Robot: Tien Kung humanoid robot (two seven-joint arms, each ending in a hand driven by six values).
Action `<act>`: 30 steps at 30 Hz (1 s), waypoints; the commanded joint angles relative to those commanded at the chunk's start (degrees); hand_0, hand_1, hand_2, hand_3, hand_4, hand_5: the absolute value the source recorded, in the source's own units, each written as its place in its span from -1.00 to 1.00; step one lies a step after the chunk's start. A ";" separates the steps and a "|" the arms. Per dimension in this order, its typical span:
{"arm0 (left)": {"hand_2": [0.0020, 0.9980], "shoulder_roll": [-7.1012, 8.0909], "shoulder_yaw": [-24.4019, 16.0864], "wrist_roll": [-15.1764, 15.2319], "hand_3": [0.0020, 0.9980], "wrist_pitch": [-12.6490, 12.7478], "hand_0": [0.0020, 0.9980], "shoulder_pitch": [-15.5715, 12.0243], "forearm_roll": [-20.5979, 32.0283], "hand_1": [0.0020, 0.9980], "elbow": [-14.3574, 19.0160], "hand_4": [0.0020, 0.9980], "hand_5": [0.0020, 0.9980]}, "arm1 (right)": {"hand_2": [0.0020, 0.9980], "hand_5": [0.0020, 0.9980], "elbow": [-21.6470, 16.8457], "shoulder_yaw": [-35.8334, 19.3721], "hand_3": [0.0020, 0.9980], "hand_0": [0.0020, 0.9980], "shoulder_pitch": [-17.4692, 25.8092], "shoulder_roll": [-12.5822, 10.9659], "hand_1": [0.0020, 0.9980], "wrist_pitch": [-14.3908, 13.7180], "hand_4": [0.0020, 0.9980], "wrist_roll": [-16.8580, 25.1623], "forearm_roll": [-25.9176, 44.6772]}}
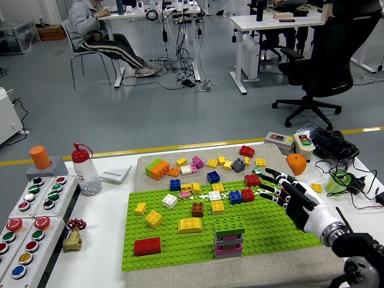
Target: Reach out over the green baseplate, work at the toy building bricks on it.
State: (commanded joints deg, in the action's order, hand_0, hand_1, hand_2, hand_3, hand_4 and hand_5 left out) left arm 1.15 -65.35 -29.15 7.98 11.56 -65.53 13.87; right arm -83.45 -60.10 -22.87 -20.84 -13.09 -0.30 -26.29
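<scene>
Green baseplate (180, 243), scattered bricks (217, 207), right hand (287, 192) spread

- There is one view only, taken from high on the robot's side of the white table (114, 240), facing forward and tilted down.
- The table's near edge runs off the bottom of the frame; the flat green studded baseplate (180, 240) fills the lower middle, close under the lens.
- The robot's right hand (294, 195) enters from the lower right corner.
- The upper half of the frame looks well past the table across a grey office floor (180, 114) to white desks (264, 24) and a black swivel chair (327, 54).
</scene>
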 joint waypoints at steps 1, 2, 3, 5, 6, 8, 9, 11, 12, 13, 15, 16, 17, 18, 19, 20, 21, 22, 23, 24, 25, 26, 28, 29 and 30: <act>0.30 0.00 0.00 0.03 -0.08 0.06 0.29 0.05 0.15 0.26 -0.01 -0.38 0.90 | 0.57 -0.28 0.09 -0.25 0.52 0.55 -0.03 -0.03 0.55 0.00 -0.11 -0.02 0.23; 0.30 0.00 -0.02 0.04 -0.08 0.10 0.29 0.07 0.24 0.26 -0.02 -0.38 0.90 | 0.57 -0.28 0.15 -0.40 0.52 0.55 -0.05 -0.04 0.55 -0.01 -0.11 -0.03 0.35; 0.30 0.00 -0.04 0.06 -0.08 0.13 0.29 0.09 0.29 0.26 -0.03 -0.38 0.90 | 0.57 -0.28 0.19 -0.52 0.52 0.55 -0.07 -0.05 0.55 -0.01 -0.11 -0.04 0.45; 0.31 -0.01 -0.12 0.10 -0.07 0.20 0.29 0.14 0.30 0.27 -0.05 -0.37 0.91 | 0.57 -0.24 0.27 -0.76 0.52 0.55 -0.11 -0.08 0.55 -0.02 -0.09 -0.06 0.63; 0.31 -0.01 -0.15 0.17 -0.07 0.27 0.29 0.18 0.29 0.27 -0.07 -0.37 0.91 | 0.57 -0.24 0.29 -0.89 0.52 0.55 -0.12 -0.10 0.55 -0.06 -0.09 -0.10 0.74; 0.31 -0.02 -0.22 0.42 -0.07 0.48 0.29 0.28 0.27 0.27 -0.13 -0.37 0.91 | 0.57 -0.24 0.34 -1.21 0.52 0.55 -0.14 -0.18 0.55 -0.18 -0.09 -0.23 0.99; 0.31 -0.02 -0.24 0.53 -0.07 0.59 0.29 0.31 0.29 0.27 -0.16 -0.37 0.91 | 0.57 -0.24 0.35 -1.31 0.52 0.55 -0.14 -0.22 0.55 -0.23 -0.09 -0.27 1.05; 0.30 -0.03 -0.30 0.80 -0.07 0.83 0.29 0.36 0.33 0.27 -0.20 -0.37 0.91 | 0.57 -0.20 0.37 -1.51 0.51 0.55 -0.17 -0.30 0.55 -0.31 -0.06 -0.33 1.10; 0.30 -0.04 -0.36 0.99 -0.07 1.00 0.29 0.39 0.35 0.27 -0.22 -0.37 0.91 | 0.57 -0.20 0.39 -1.62 0.51 0.55 -0.20 -0.35 0.55 -0.35 -0.06 -0.35 1.08; 0.30 -0.04 -0.38 1.15 -0.07 1.15 0.29 0.41 0.40 0.27 -0.24 -0.37 0.91 | 0.57 -0.20 0.42 -1.68 0.51 0.55 -0.24 -0.40 0.55 -0.37 -0.06 -0.36 1.04; 0.30 -0.04 -0.41 1.51 -0.07 1.45 0.29 0.47 0.52 0.27 -0.29 -0.37 0.91 | 0.57 -0.20 0.46 -1.80 0.51 0.55 -0.35 -0.51 0.55 -0.42 -0.06 -0.36 1.03; 0.30 -0.03 -0.43 1.66 -0.07 1.56 0.29 0.50 0.55 0.27 -0.30 -0.37 0.91 | 0.57 -0.20 0.48 -1.84 0.51 0.55 -0.41 -0.56 0.55 -0.44 -0.06 -0.36 1.04; 0.30 -0.02 -0.46 1.78 -0.07 1.66 0.29 0.52 0.56 0.27 -0.32 -0.37 0.91 | 0.57 -0.20 0.50 -1.88 0.51 0.55 -0.47 -0.59 0.55 -0.47 -0.06 -0.36 1.06; 0.30 -0.01 -0.49 1.87 -0.08 1.74 0.28 0.54 0.56 0.26 -0.33 -0.37 0.92 | 0.56 -0.19 0.51 -1.91 0.51 0.55 -0.52 -0.62 0.54 -0.49 -0.05 -0.36 1.08; 0.30 0.01 -0.54 1.96 -0.08 1.81 0.28 0.57 0.52 0.26 -0.34 -0.37 0.92 | 0.56 -0.19 0.53 -1.96 0.51 0.55 -0.60 -0.66 0.54 -0.54 -0.05 -0.38 1.10; 0.30 0.02 -0.57 2.01 -0.08 1.84 0.28 0.59 0.50 0.26 -0.35 -0.37 0.92 | 0.56 -0.19 0.54 -2.01 0.51 0.55 -0.63 -0.69 0.54 -0.57 -0.05 -0.39 1.13; 0.30 0.04 -0.59 2.07 -0.08 1.88 0.28 0.62 0.48 0.26 -0.36 -0.37 0.92 | 0.56 -0.19 0.55 -2.10 0.51 0.55 -0.66 -0.72 0.54 -0.63 -0.05 -0.39 1.17; 0.30 0.05 -0.60 2.10 -0.08 1.90 0.28 0.64 0.46 0.26 -0.37 -0.37 0.92 | 0.56 -0.19 0.55 -2.14 0.51 0.55 -0.68 -0.74 0.54 -0.65 -0.05 -0.40 1.19; 0.30 0.07 -0.66 2.14 -0.08 1.94 0.28 0.68 0.40 0.26 -0.38 -0.37 0.92 | 0.56 -0.19 0.57 -2.24 0.51 0.55 -0.70 -0.77 0.54 -0.75 -0.05 -0.46 1.24; 0.29 0.08 -0.69 2.17 -0.09 1.98 0.28 0.71 0.35 0.25 -0.39 -0.38 0.92 | 0.55 -0.19 0.59 -2.32 0.50 0.54 -0.73 -0.80 0.54 -0.82 -0.05 -0.51 1.28; 0.29 0.08 -0.73 2.19 -0.09 2.00 0.28 0.74 0.31 0.25 -0.39 -0.38 0.92 | 0.55 -0.19 0.60 -2.38 0.50 0.54 -0.74 -0.82 0.54 -0.88 -0.05 -0.55 1.31; 0.29 0.10 -0.76 2.23 -0.09 2.04 0.28 0.79 0.25 0.25 -0.40 -0.38 0.92 | 0.55 -0.19 0.62 -2.47 0.50 0.54 -0.77 -0.85 0.54 -0.95 -0.05 -0.61 1.36; 0.29 0.12 -0.81 2.32 -0.09 2.09 0.28 0.90 0.12 0.25 -0.43 -0.38 0.92 | 0.55 -0.19 0.66 -2.66 0.50 0.54 -0.81 -0.91 0.54 -1.05 -0.05 -0.73 1.45; 0.29 0.13 -0.84 2.35 -0.09 2.12 0.28 0.94 0.07 0.25 -0.44 -0.38 0.92 | 0.55 -0.19 0.67 -2.72 0.50 0.54 -0.83 -0.93 0.54 -1.08 -0.05 -0.77 1.48; 0.28 0.13 -0.86 2.38 -0.09 2.14 0.28 0.97 0.03 0.25 -0.44 -0.38 0.92 | 0.55 -0.19 0.69 -2.77 0.50 0.54 -0.86 -0.95 0.54 -1.11 -0.05 -0.80 1.51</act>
State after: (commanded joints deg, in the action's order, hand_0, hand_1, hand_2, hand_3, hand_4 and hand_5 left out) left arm 1.29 -66.21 -26.77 10.13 12.53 -65.50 13.43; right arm -82.76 -62.87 -23.73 -21.79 -14.20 -1.10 -24.78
